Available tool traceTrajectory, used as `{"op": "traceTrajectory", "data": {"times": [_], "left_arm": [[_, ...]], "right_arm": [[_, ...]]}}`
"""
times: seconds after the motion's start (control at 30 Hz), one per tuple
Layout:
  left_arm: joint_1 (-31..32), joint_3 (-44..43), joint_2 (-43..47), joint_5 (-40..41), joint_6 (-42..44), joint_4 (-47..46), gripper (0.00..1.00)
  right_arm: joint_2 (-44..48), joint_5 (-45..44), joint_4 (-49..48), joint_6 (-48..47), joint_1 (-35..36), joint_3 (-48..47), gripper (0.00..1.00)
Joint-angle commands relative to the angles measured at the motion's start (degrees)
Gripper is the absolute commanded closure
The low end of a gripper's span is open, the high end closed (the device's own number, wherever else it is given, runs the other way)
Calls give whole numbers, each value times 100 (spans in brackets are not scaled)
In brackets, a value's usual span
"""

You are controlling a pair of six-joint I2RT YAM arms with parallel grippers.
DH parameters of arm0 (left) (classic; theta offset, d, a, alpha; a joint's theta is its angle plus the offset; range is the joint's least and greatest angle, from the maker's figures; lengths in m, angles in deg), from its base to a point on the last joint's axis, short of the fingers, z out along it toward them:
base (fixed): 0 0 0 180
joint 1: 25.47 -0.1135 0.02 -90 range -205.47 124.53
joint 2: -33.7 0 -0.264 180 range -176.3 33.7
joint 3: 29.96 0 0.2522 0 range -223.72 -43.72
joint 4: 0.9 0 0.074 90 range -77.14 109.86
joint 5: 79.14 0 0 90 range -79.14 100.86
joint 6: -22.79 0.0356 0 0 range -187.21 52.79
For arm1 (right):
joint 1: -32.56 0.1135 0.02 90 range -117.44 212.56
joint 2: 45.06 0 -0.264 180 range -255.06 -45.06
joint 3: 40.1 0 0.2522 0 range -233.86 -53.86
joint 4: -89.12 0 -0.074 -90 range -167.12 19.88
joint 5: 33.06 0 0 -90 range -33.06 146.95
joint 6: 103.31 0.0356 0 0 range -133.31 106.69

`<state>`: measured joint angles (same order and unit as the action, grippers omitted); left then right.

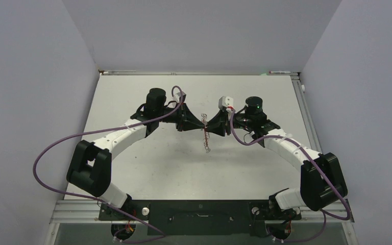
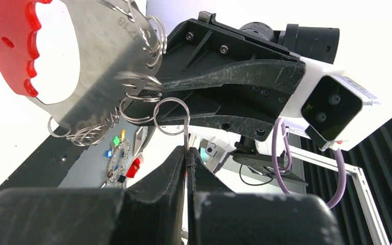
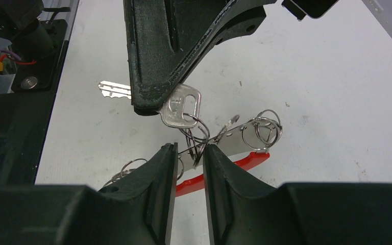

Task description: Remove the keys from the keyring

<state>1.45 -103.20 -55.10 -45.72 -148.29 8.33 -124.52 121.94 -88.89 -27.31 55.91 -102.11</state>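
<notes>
— What has the left claw got?

— It's clamped tight on one key. The blade tip sticks out one side and the head the other, with a wire loop through its hole.

— And the keyring?

— It hangs between the two claws, above the tabletop. The loops join a steel plate edged by the red strap.

— The right claw?

— Narrow, facing the left one. Its fingers are closing on the keyring's loops, just beside the key's head.
</notes>
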Motion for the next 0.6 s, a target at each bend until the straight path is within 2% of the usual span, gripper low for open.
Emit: {"op": "traceTrajectory", "data": {"times": [0.0, 0.17, 0.4, 0.57], "left_arm": [[15, -147, 117, -158, 136, -189, 100], [15, -139, 137, -163, 166, -179, 100], [-108, -155, 231, -138, 482, 189, 100], [-211, -64, 322, -96, 552, 339, 100]], "right_arm": [[27, 223, -379, -38, 29, -224, 76], [54, 234, -421, 30, 23, -172, 94], [125, 40, -358, 136, -9, -70, 95], [193, -428, -1106, 1049, -66, 204, 95]]}}
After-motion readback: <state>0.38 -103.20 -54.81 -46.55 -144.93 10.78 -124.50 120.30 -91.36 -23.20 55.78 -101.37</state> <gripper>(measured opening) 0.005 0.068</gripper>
